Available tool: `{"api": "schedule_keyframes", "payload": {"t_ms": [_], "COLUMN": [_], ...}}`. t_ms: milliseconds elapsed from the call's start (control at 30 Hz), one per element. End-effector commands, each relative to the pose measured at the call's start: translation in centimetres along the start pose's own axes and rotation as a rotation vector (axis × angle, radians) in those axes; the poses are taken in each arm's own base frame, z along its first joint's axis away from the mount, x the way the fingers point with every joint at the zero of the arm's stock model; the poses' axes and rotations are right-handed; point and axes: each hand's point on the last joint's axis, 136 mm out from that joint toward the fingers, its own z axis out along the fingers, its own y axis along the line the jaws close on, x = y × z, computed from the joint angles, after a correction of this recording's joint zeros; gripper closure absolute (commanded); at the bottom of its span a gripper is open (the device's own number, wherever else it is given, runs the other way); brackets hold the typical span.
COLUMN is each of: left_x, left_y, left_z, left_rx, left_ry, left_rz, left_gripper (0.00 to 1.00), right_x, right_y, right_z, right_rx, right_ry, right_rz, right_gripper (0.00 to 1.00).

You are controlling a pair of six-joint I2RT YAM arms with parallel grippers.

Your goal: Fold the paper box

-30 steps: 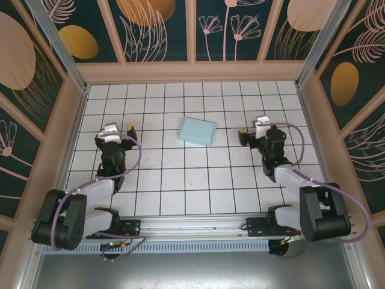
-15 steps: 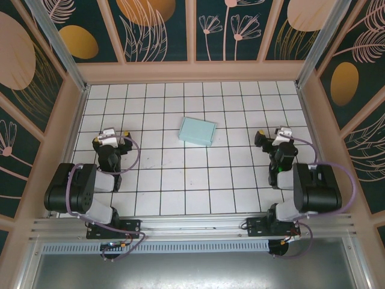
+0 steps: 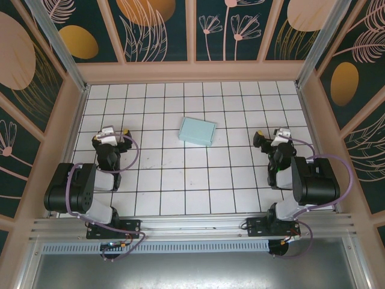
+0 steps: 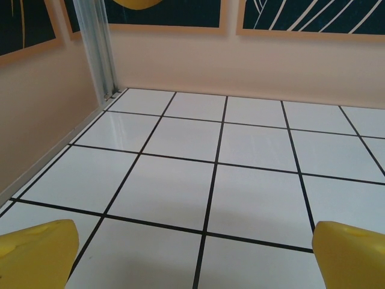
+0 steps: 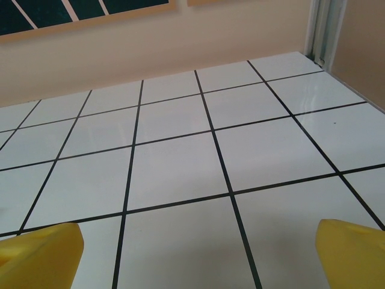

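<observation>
Scanning the white tiled table point(image 3: 198, 180) first: it lies inside the walled bay, and both arms sit tucked low near their bases. The left arm point(image 3: 75, 192) is folded at the left side, the right arm point(image 3: 313, 180) at the right.

The paper box point(image 3: 197, 131) lies between them, toward the far middle of the table, turned slightly off the grid lines and well apart from both arms. From above it reads to me as a shallow closed shape rather than a flat cut-out, though I can't tell whether every flap is tucked.

The left gripper point(image 3: 110, 133) points at bare tiles with its jaws spread wide and nothing between them. The right gripper point(image 3: 278, 135) is the same, wide and empty. On the wrist views I see the yellow left fingertips point(image 4: 36, 253) and the yellow right fingertips point(image 5: 352, 250) at the frame corners, with clear floor between.

My read is that any work on the box means reaching in from both sides. I'd come in low, one jaw bracing an edge while the other presses. The card is thin, so I'd squeeze gently or it creases wrong.
</observation>
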Motion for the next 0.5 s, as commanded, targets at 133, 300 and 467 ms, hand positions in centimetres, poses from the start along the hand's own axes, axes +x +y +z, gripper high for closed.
{"api": "schedule_keyframes", "payload": {"t_ms": [133, 300, 467], "left_x": [-1.73, -1.72, -1.73], "left_y": [0.04, -0.01, 0.02], "left_z": [0.09, 0.21, 0.1], "left_rx": [0.002, 0.003, 0.004], "left_ry": [-0.062, -0.06, -0.062], "left_rz": [-0.027, -0.026, -0.027], "left_gripper": [0.01, 0.01, 0.01], "right_x": [-2.08, -2.05, -2.08], "right_y": [0.19, 0.21, 0.22], "right_z": [0.2, 0.21, 0.24], "right_rx": [0.005, 0.008, 0.009], "right_ry": [-0.076, -0.075, -0.076], "right_rz": [0.002, 0.0, -0.001], "right_gripper": [0.01, 0.01, 0.01]}}
